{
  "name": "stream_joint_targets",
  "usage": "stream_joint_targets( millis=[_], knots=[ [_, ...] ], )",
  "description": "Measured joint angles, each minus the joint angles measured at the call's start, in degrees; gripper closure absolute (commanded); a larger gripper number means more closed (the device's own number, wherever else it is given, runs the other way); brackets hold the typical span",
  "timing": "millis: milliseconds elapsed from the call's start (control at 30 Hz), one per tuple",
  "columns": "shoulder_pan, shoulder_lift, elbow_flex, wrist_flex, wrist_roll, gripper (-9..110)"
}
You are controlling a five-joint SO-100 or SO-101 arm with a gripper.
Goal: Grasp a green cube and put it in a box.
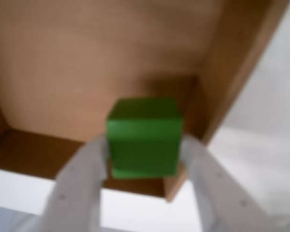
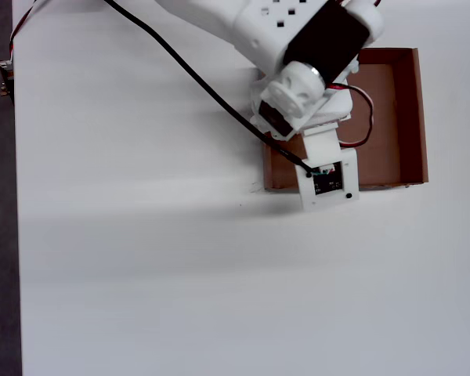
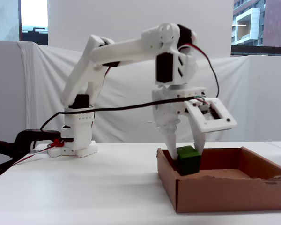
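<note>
End effector (image 3: 185, 151) clamped on green cube (image 1: 144, 137), cube held inside box (image 3: 234, 190) near its corner, box resting on white bench (image 2: 141, 258), arm reaching over box wall.

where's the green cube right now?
In the fixed view the green cube sits between the gripper fingertips, just inside the box at its left wall.

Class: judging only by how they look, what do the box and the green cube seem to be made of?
The box: brown cardboard, matte, with a ragged torn top edge on its near wall. The green cube, held in the gripper: smooth, evenly coloured and dull, likely plastic or painted wood; the blur leaves it open.
</note>
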Motion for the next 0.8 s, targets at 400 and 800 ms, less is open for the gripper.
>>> stream_joint_targets(
  millis=[400,800],
  knots=[
    [-0.44,-2.2,-0.35,0.0,0.09,83],
    [-0.44,-2.2,-0.35,0.0,0.09,80]
  ],
)
